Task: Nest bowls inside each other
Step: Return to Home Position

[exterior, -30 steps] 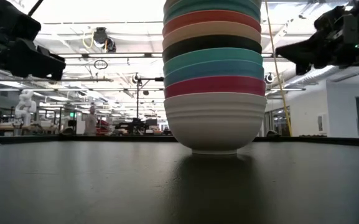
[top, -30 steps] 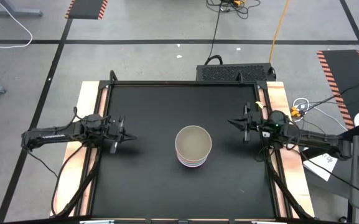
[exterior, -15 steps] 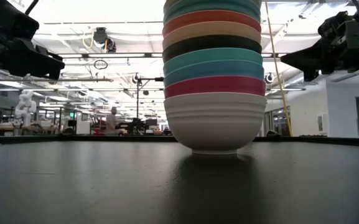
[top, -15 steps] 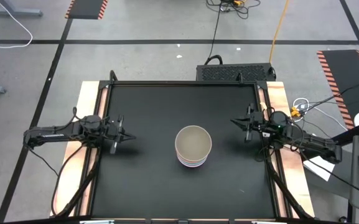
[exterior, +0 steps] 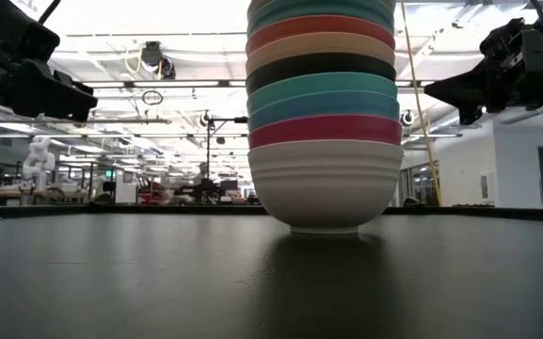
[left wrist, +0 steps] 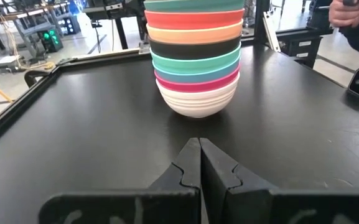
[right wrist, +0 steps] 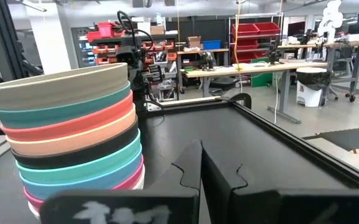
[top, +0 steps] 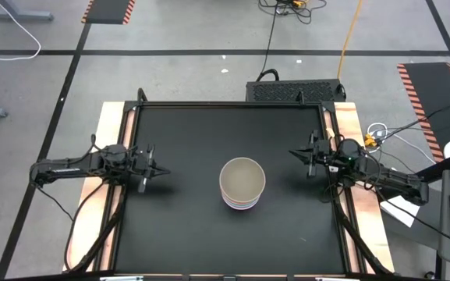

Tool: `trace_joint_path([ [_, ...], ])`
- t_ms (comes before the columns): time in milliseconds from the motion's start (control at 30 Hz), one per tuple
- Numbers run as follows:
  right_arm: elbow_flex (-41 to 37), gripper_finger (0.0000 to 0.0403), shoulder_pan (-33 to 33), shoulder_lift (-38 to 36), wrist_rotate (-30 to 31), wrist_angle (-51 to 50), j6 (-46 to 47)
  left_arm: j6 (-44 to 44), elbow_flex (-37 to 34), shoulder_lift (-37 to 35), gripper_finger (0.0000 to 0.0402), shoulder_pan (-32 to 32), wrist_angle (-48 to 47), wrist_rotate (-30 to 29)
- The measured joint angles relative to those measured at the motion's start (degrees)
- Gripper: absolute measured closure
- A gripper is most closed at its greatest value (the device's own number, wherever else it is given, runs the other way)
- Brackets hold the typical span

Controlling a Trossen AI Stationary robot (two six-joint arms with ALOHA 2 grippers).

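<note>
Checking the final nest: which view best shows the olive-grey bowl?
Right wrist view: the olive-grey bowl shows rim and side, topmost. High view shows just its inside; low and left wrist views crop it.

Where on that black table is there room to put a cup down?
Bare table lies all round the bowl stack: the far and near strips, plus the gaps between it and the left gripper and right gripper. Only the centre is taken.
</note>
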Motion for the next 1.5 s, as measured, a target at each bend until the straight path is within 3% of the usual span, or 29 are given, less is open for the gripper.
trace_joint_path([
  [367,0.00,0.0403,0.00,0.00,-0.04,-0.01,1.99,-0.26,0.00,0.02,0.0388,0.02,0.96,-0.06],
  [667,0.00,0.0403,0.00,0.40,-0.11,-0.22,2.02,-3.25,0.00,0.02,0.0399,0.02,0.36,-5.87],
  [967,0.00,0.0403,0.02,0.76,-1.50,0.58,2.01,-2.69,0.00,0.02,0.0375,0.02,0.04,-6.16],
  [1500,0.00,0.0403,0.02,0.79,-1.49,1.57,2.01,-2.87,0.00,0.02,0.0394,0.02,0.11,-6.29],
])
